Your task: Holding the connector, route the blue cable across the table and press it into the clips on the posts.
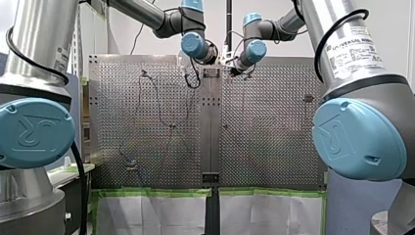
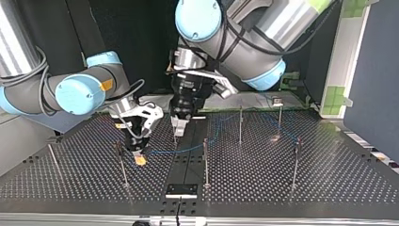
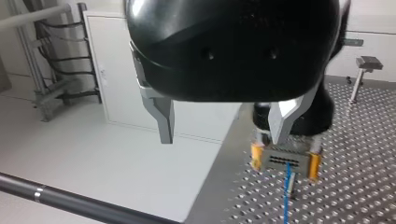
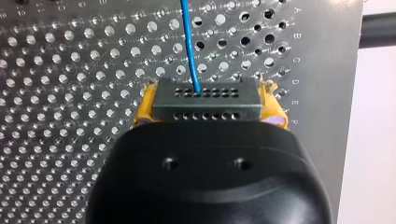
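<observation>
Perforated metal plate forms the table [image 2: 329,183], which is studded with thin upright posts [image 2: 205,160]; their clips are too small to be made out. The blue cable [image 2: 188,149] is strung along the tops of posts from the top view's right towards its middle, and it ends at the connector [image 4: 205,100]. The connector is clamped at its two ends by the yellow pads [image 4: 144,109] of the right gripper [image 2: 139,157], low over the table left of centre in the top view; whether it touches the plate cannot be told. The cable leaves the connector's face straight ahead, presumably so that the line can be steered without being kinked. The left gripper [image 3: 220,137] is held just beside it, metal fingers spread with nothing between them; it is probably placed there so that the cable can be pressed into a clip.
</observation>
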Controlling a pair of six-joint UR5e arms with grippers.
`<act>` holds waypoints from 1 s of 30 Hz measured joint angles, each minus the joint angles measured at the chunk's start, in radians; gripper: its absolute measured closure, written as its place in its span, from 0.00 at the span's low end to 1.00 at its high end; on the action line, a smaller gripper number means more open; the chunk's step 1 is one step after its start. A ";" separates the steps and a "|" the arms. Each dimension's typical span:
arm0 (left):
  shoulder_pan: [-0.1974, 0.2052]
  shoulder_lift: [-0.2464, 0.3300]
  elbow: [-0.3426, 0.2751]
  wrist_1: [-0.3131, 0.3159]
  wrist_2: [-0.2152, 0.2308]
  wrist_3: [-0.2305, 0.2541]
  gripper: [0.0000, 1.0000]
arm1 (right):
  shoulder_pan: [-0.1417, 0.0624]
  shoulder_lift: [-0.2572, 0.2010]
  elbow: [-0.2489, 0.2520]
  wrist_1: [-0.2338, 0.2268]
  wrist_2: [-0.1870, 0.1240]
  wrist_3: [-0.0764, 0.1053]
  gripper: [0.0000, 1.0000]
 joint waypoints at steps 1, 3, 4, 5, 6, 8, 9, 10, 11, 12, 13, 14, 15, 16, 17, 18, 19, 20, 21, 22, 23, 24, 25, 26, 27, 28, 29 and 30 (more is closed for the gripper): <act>0.001 -0.009 0.009 -0.008 -0.002 0.000 0.00 | 0.000 0.000 0.000 0.000 0.000 0.000 1.00; 0.006 -0.030 0.025 -0.026 -0.012 0.003 0.00 | 0.000 0.000 0.000 0.000 -0.001 0.000 1.00; 0.007 -0.038 0.029 -0.032 -0.018 0.004 0.00 | 0.000 0.000 0.000 0.000 -0.001 -0.001 1.00; 0.009 -0.050 0.033 -0.037 -0.025 0.005 0.00 | 0.000 0.000 0.000 0.000 -0.001 -0.001 1.00; 0.010 -0.057 0.036 -0.040 -0.028 0.006 0.00 | 0.000 0.000 0.000 0.000 -0.001 -0.001 1.00; 0.014 -0.074 0.040 -0.042 -0.032 0.010 0.00 | 0.000 0.000 0.000 0.000 -0.001 -0.002 1.00; 0.019 -0.082 0.043 -0.039 -0.030 0.012 0.00 | 0.000 0.000 0.000 0.000 -0.001 -0.002 1.00; 0.023 -0.090 0.045 -0.037 -0.027 0.016 0.00 | 0.000 0.000 0.000 0.000 -0.001 -0.002 1.00; 0.028 -0.100 0.047 -0.033 -0.020 0.020 0.00 | 0.000 0.000 0.000 0.000 -0.001 -0.002 1.00; 0.030 -0.106 0.049 -0.031 -0.015 0.023 0.00 | 0.000 0.000 0.000 0.000 0.000 -0.002 1.00; 0.031 -0.111 0.051 -0.029 -0.012 0.025 0.00 | 0.000 0.000 0.000 0.000 0.000 -0.002 1.00; 0.031 -0.116 0.054 -0.027 -0.010 0.028 0.00 | 0.000 0.000 0.000 0.000 0.000 -0.002 1.00; 0.031 -0.119 0.058 -0.025 -0.011 0.030 0.00 | 0.000 0.000 0.000 -0.001 0.000 -0.002 1.00; 0.030 -0.120 0.061 -0.024 -0.012 0.032 0.00 | 0.000 0.000 0.000 -0.001 0.000 -0.002 1.00; 0.029 -0.122 0.067 -0.023 -0.015 0.033 0.00 | 0.000 0.000 0.000 -0.001 0.000 -0.002 1.00; 0.029 -0.123 0.072 -0.022 -0.020 0.035 0.00 | 0.000 0.000 0.000 -0.001 0.000 -0.002 1.00; 0.028 -0.123 0.077 -0.023 -0.024 0.036 0.00 | 0.000 0.000 0.000 -0.001 0.000 -0.002 1.00; 0.028 -0.124 0.084 -0.024 -0.031 0.037 0.00 | 0.000 0.000 0.000 -0.001 0.000 -0.002 1.00; 0.028 -0.124 0.089 -0.026 -0.035 0.039 0.00 | 0.000 0.000 0.000 -0.001 0.000 -0.002 1.00; 0.027 -0.125 0.095 -0.028 -0.039 0.040 0.00 | 0.000 0.000 0.000 -0.002 0.000 -0.002 1.00; 0.027 -0.128 0.103 -0.031 -0.044 0.041 0.00 | 0.000 0.000 0.000 -0.002 0.000 -0.002 1.00; 0.027 -0.132 0.110 -0.036 -0.046 0.042 0.00 | 0.000 0.000 -0.001 -0.002 0.000 -0.002 1.00; 0.027 -0.138 0.117 -0.041 -0.048 0.043 0.00 | 0.000 0.000 -0.001 -0.002 0.000 -0.002 1.00; 0.027 -0.146 0.127 -0.050 -0.050 0.046 0.00 | 0.000 0.000 -0.001 -0.002 0.000 -0.002 1.00; 0.027 -0.152 0.134 -0.056 -0.051 0.049 0.00 | 0.000 0.000 0.000 -0.002 0.000 -0.002 1.00; 0.027 -0.159 0.141 -0.062 -0.052 0.052 0.00 | 0.000 0.000 0.000 -0.002 0.000 -0.002 1.00; 0.028 -0.168 0.151 -0.068 -0.054 0.056 0.00 | 0.000 0.000 -0.001 -0.002 0.000 -0.002 1.00; 0.029 -0.176 0.159 -0.071 -0.055 0.058 0.00 | 0.000 0.000 -0.001 -0.002 0.000 -0.002 1.00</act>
